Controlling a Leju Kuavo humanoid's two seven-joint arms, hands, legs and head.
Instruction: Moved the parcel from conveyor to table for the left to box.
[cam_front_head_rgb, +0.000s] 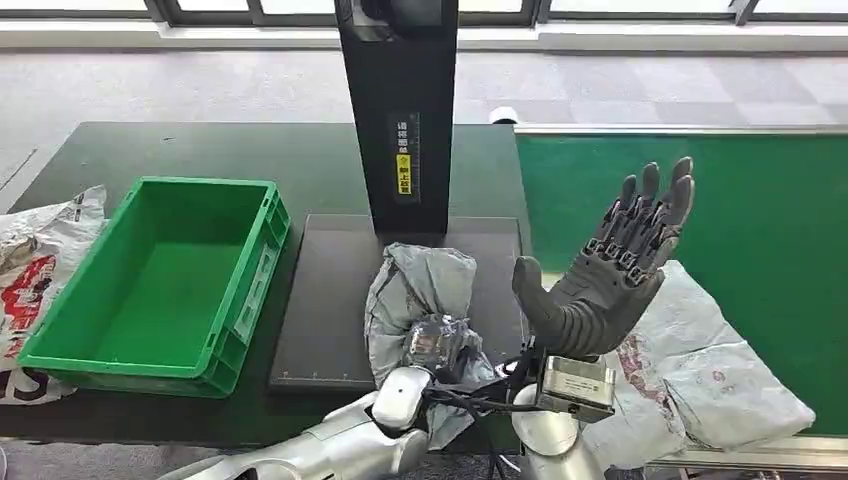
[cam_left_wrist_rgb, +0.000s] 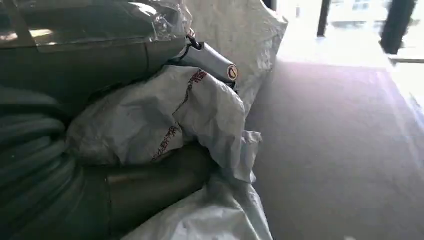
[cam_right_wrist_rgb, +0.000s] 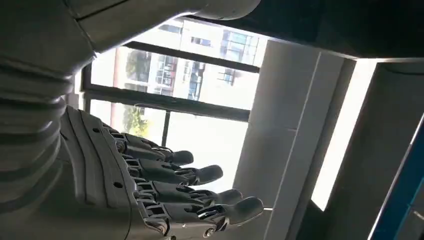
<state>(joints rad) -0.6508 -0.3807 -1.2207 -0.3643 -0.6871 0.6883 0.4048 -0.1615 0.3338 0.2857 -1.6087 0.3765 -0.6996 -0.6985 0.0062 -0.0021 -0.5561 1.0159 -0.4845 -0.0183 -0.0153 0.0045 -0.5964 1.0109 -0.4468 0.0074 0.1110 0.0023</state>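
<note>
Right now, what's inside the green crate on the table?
The green crate holds nothing on its visible floor. Its near wall hides a strip of the bottom closest to the robot. The grey parcel lies outside it, on the dark mat.

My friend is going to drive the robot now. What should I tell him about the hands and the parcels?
Left hand: grips the grey parcel on the black platform of the table.
Right hand: open, raised, palm up, holding nothing.
Green box: on the table, nothing inside.
White parcels: lying on the green conveyor.
Done: grey parcel is on the table.
Left: put it into the box.
</note>
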